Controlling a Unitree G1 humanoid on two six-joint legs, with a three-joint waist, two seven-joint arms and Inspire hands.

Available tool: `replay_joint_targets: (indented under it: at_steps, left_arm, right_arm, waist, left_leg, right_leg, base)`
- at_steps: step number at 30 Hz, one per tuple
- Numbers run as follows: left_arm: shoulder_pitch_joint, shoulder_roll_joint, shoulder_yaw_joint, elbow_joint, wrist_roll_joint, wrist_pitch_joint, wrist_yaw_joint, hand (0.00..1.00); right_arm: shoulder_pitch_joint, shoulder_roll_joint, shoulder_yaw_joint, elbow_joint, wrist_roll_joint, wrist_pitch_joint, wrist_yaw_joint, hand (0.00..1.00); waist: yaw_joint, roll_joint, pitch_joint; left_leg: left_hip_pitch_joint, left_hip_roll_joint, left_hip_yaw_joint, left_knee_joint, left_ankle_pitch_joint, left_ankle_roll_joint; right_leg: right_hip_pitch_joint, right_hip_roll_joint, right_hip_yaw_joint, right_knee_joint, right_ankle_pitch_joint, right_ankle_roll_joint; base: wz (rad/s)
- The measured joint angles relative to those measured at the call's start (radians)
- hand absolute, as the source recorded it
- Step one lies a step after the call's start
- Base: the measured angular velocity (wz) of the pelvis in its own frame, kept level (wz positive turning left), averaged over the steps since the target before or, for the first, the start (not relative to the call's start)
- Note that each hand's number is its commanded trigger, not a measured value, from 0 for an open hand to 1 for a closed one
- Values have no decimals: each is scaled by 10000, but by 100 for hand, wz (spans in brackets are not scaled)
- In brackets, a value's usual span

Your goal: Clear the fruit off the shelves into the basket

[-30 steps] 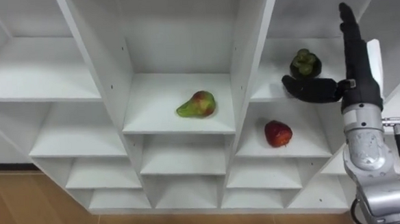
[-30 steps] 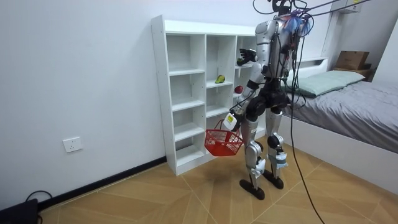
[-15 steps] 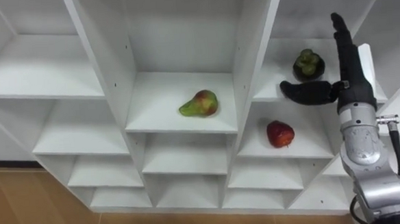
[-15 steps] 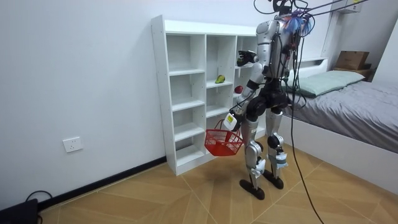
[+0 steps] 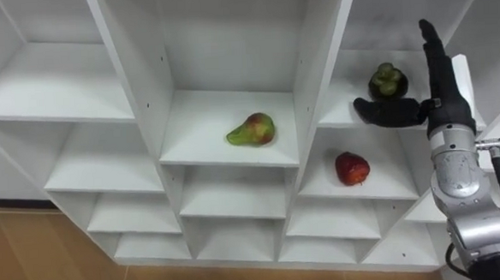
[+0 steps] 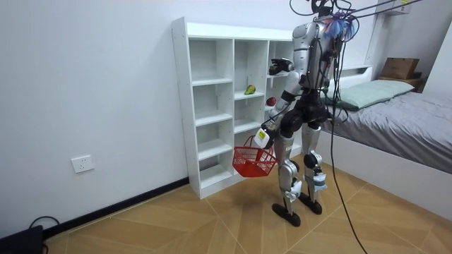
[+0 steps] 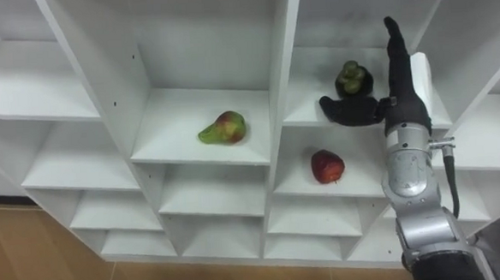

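Right hand [image 5: 439, 107] is up at the right column of the white closet [image 5: 227, 38]: fingers straight and pointing up, thumb spread wide out to the left, wide open, nothing in it. The dark green round fruit [image 5: 387, 80] sits on the upper shelf of that column, just left of the fingers and just above the thumb. We can't tell if the thumb touches it, and nothing is wrapped round it. One shelf down in the same column we see the red rounded fruit [image 5: 352, 168], on its own near the middle of the board, well below the hand. Next column to the left holds the green-and-red pear [image 5: 251, 130], lying on its side with the narrow end pointing left, apart from both dividers. So all three fruits are on the shelves and none is collected yet. In the room view the left hand [image 6: 264, 134] hangs low beside the thigh, closed round the handle of the red wire basket [image 6: 253, 162]. The basket hangs clear of the wooden floor [image 6: 212, 219], in front of the closet's lower shelves. We can't make out anything inside it from there. A sliver of its red rim also shows at the near edge of the eye views. The robot stands upright facing the closet's right end, with the grey bed [image 6: 395, 106] behind it.
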Motion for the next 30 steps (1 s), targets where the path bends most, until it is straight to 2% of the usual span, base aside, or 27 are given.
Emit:
replay_joint_targets:
  at_steps: [12,20,24,25,26,28,30]
  left_arm:
    - [224,2,16,-332,-3,16,67,100]
    - [245,0,55,-328,-13,18,78,100]
    - [244,-1,50,-336,-47,19,81,100]
    - [251,-2,48,-342,-62,20,81,100]
    - [254,-4,48,-343,-62,20,81,100]
    - [254,-4,48,-355,-62,20,81,100]
    - [256,-4,48,-362,-63,20,81,100]
  right_arm:
    - [12,-3,3,242,95,9,327,0]
    - [45,-3,-12,430,80,2,665,0]
    - [45,-3,5,527,133,0,976,2]
    - [45,-3,4,587,214,-3,1053,29]
    - [45,-3,4,634,270,-6,1149,51]
    - [43,-3,3,709,286,-32,1218,85]
    - [42,-4,-5,728,275,-34,1196,100]
  waist:
    - [-160,-16,-24]
    - [-161,8,-105]
    - [-135,13,-112]
    - [-129,14,-111]
    - [-127,16,-110]
    - [-121,18,-108]
    - [-108,25,-103]
  left_leg:
    - [-53,-21,-128,19,42,4]
    - [-13,-21,-129,15,45,3]
    - [7,-17,-127,29,52,0]
    - [10,-16,-128,54,52,0]
    - [12,-14,-129,68,52,0]
    - [14,-11,-134,76,52,0]
    - [21,-10,-147,76,52,0]
  right_leg:
    - [36,-19,-142,22,0,1]
    - [44,-13,-92,16,1,0]
    - [52,-10,-78,22,1,-1]
    - [63,-9,-78,26,2,-2]
    - [72,-8,-78,28,3,-3]
    - [78,-5,-78,38,6,-8]
    - [84,-2,-78,47,8,-12]
  base:
    - [2]
    - [0]
    - [0]
    - [0]
    - [0]
    - [0]
    - [0]
